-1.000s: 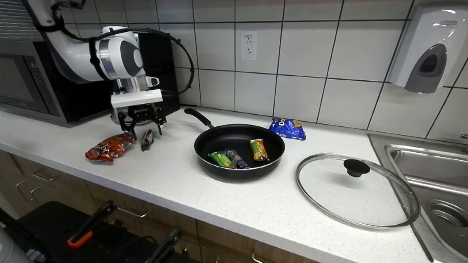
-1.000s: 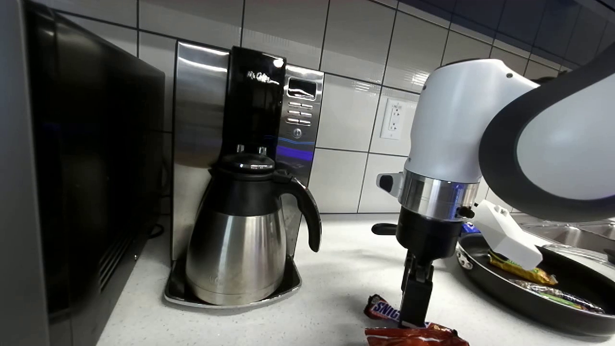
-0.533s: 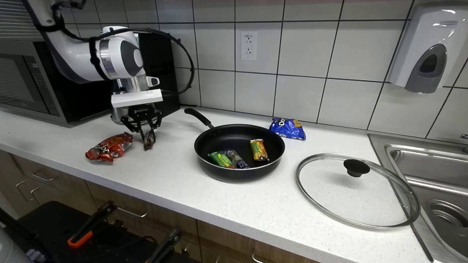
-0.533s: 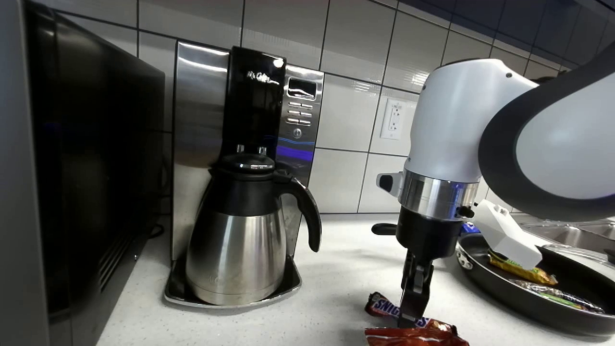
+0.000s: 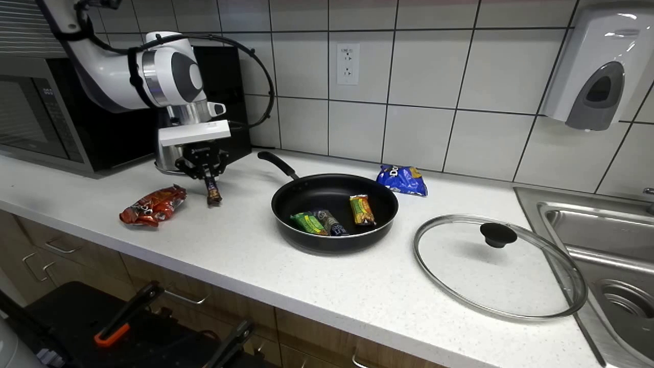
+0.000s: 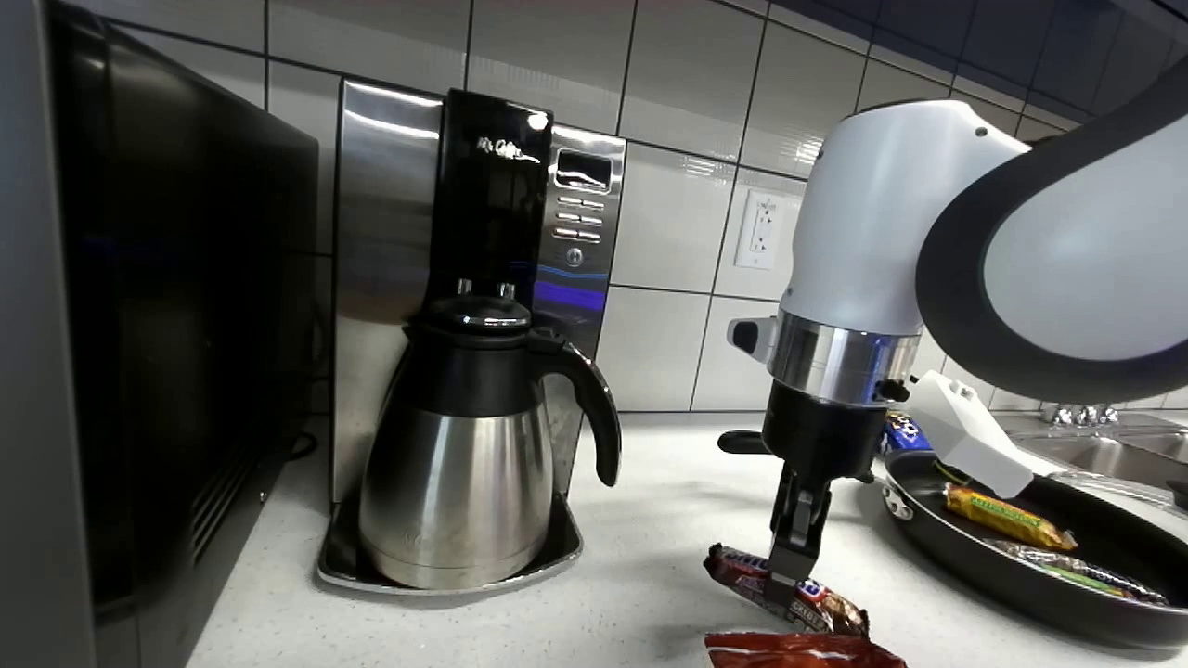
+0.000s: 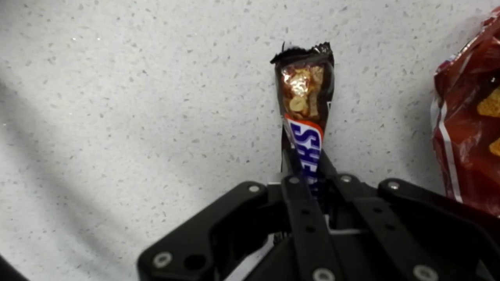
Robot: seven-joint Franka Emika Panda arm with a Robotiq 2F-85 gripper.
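pincer [image 7: 308, 164] grasping the slim, dark-brown, film-wrapped chocolate bar [image 7: 304, 93] near its middle, wrapper drawn narrow between the jaws, ends jutting out on both sides of the grip. what changed: a second ago the jaws stood wide with the bar loose between them; now they are clenched on it and the pincer has risen a touch. by an exterior view the bar has come up with it; whether its lower end clears the speckled white counter [image 5: 240, 225], cannot tell. printed face shows differently too, so the bar has probably rolled a little under the pinch. reading: the work has gone from reaching to holding, and the hold looks sound. crumpled, glossy red chip bag [image 5: 155, 207] lies near the pincer, apart from the bar, unmoved. right of the pincer in an exterior view, well apart: round, black, metal frying pan [image 5: 334, 245], inside it a yellow-orange wrapped snack [image 5: 362, 210] and, side by side, a green wrapped snack [image 5: 309, 224] and a dark wrapped snack [image 5: 331, 223], all as before. farther from the pincer, beyond the pan: crinkled blue chip bag [image 5: 402, 180]; round clear-glass lid [image 5: 511, 271] with a black knob. left of the pincer in an exterior view: brushed-steel carafe [image 6: 459, 492] with black handle.
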